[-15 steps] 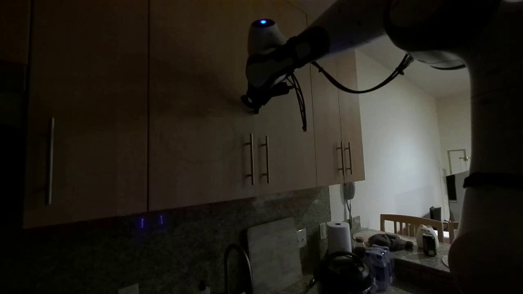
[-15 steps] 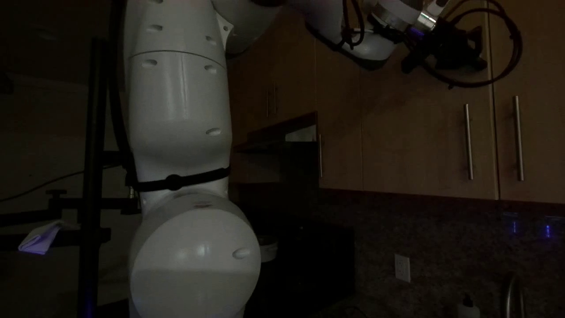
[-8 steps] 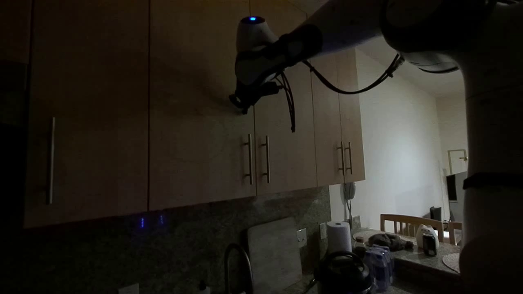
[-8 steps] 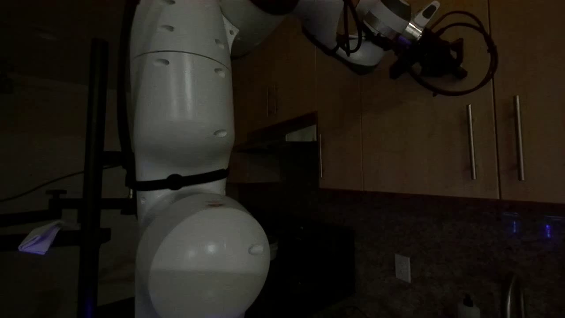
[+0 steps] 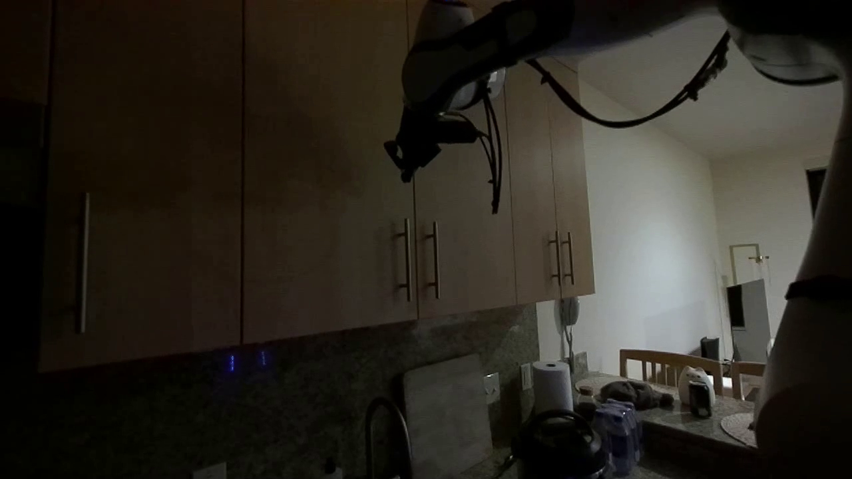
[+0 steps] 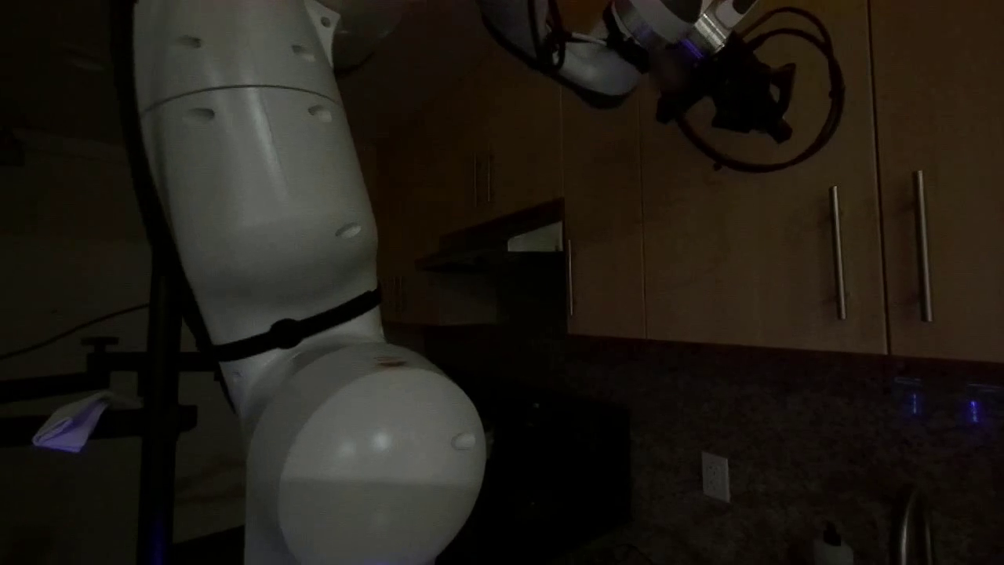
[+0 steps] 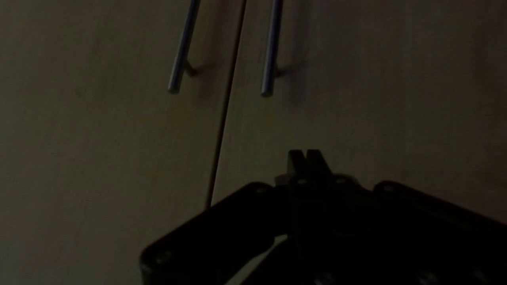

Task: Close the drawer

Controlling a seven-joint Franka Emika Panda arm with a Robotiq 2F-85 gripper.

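Note:
The drawer is a tall pale-beige cabinet door, seen in both exterior views (image 5: 326, 246) (image 6: 745, 267) and on the right in the wrist view (image 7: 380, 95). Its slim metal bar handle (image 5: 408, 259) also shows in the wrist view (image 7: 271, 51). The door looks flush with its neighbour, with a thin dark seam between them. Shelves and dishes are hidden behind it. My gripper (image 7: 305, 152) is shut and empty, its fingertips nearly together. It is in front of the door, above the handle, in both exterior views (image 5: 399, 163) (image 6: 778, 125), apparently just off the surface.
A matching door (image 5: 466, 259) with its own handle (image 5: 436, 259) adjoins; another (image 5: 146, 266) is at the far side. Below are a faucet (image 5: 389, 416), a leaning board (image 5: 446, 412), paper towels (image 5: 552, 386) and a black pot (image 5: 559, 446). A range hood (image 6: 494, 239) is nearby.
The door swung a little further inward until flush, its handle shifting slightly. The gripper first followed toward the door, then the arm drew back and the gripper came away from the surface.

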